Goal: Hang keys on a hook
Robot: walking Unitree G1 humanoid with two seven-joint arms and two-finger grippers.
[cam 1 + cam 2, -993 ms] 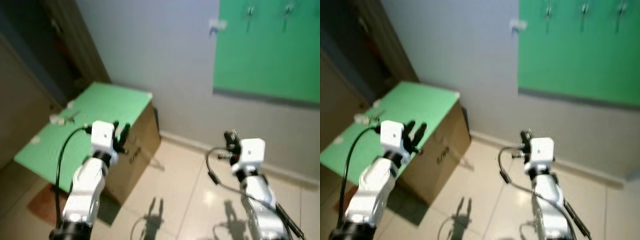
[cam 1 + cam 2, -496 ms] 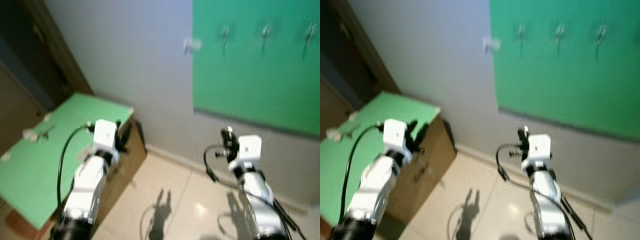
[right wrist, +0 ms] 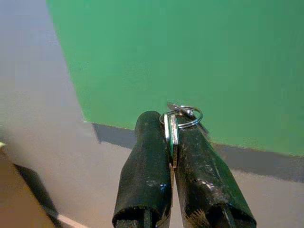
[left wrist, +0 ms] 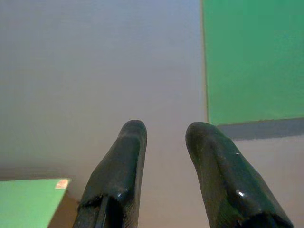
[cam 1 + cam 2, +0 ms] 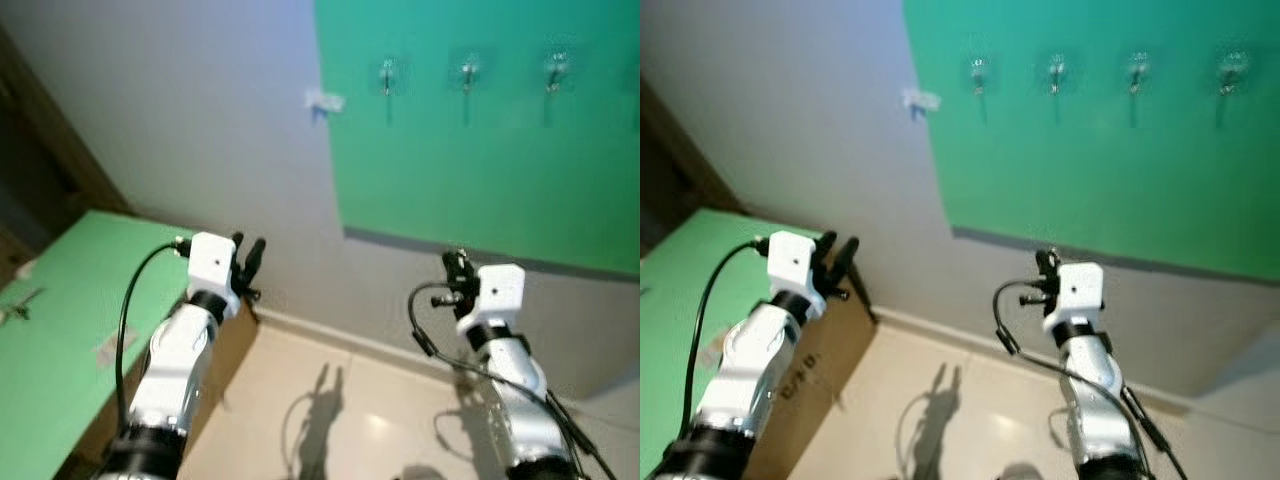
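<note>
Keys (image 3: 174, 124) sit pinched between the two black fingers of the right gripper (image 3: 170, 137), blade lying along the fingers and the silver ring (image 3: 183, 116) poking out past the tips toward the green board (image 3: 190, 52) on the wall. The row of hooks (image 5: 1055, 72) on that board hangs above the gripper, well apart from it. Off to the side, the left gripper (image 4: 164, 137) points at the grey wall (image 4: 95, 71) with its fingers parted (nothing between them), beside a green-topped cardboard box (image 5: 60, 330).
</note>
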